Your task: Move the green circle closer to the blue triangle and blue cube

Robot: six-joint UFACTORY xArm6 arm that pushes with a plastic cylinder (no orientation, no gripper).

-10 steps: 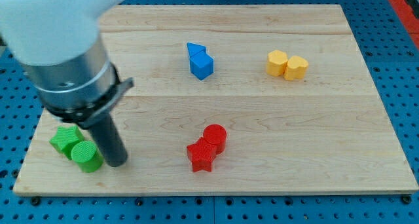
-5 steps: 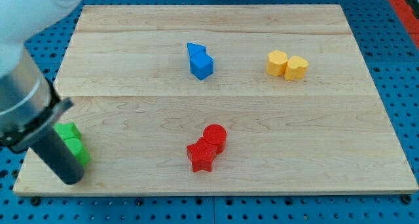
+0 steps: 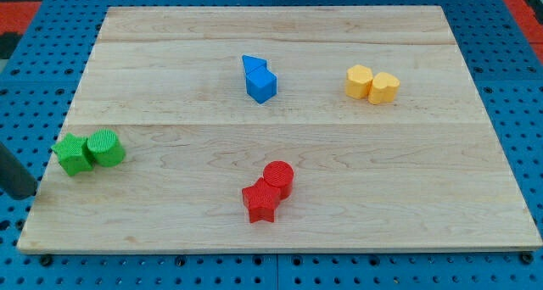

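Observation:
The green circle lies at the view's left edge of the wooden board, touching a green star on its left. The blue triangle and the blue cube sit together at the top centre, far up and right of the green circle. Only the lower end of my rod shows, at the view's far left, off the board. My tip is left of and below the green star, apart from it.
A yellow pair, a hexagon-like block and a heart-like block, lies at the upper right. A red circle and a red star lie at the bottom centre. Blue pegboard surrounds the board.
My rod swept left, past the green blocks and off the board's left edge. The green circle and star shifted up; the circle now lies right of the star.

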